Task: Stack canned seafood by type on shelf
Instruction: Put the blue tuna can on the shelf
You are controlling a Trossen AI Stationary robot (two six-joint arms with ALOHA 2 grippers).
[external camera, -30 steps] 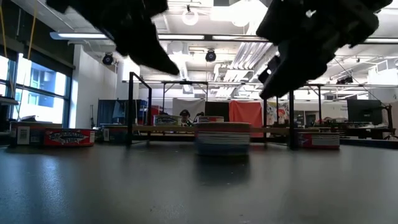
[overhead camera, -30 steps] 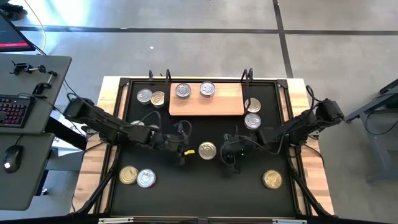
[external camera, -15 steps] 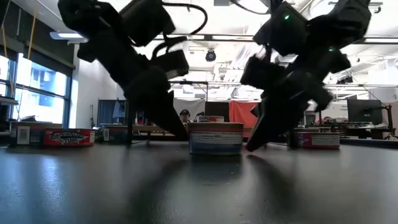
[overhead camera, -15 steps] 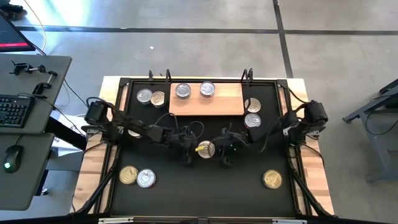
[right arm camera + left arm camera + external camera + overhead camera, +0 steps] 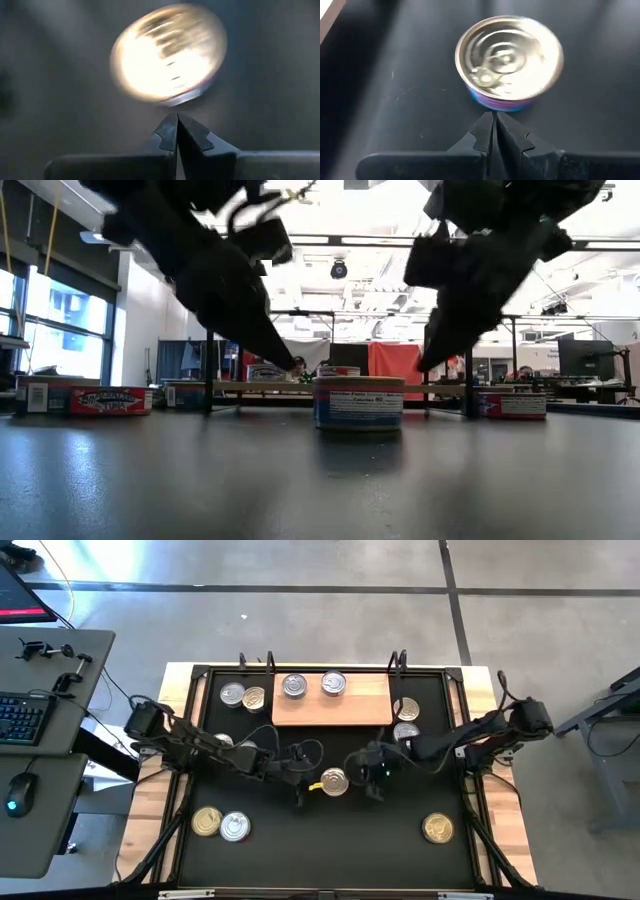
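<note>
We see two tins [image 5: 313, 686] on the shelf [image 5: 332, 707], apparently unstacked; about nine more wait on the surface. Left hand [image 5: 299, 783] and right hand [image 5: 362, 776], both shut and empty, flank the middle tin [image 5: 333, 782].

Centre can [image 5: 509, 62]: silver ringed lid, blue band on the wall, white label in low view. Shelf [image 5: 350, 704]: pale tan wood. Mat [image 5: 330, 840]: black. Can at 5 o'clock [image 5: 437, 829]: gold lid. Both arms: dark.
</note>
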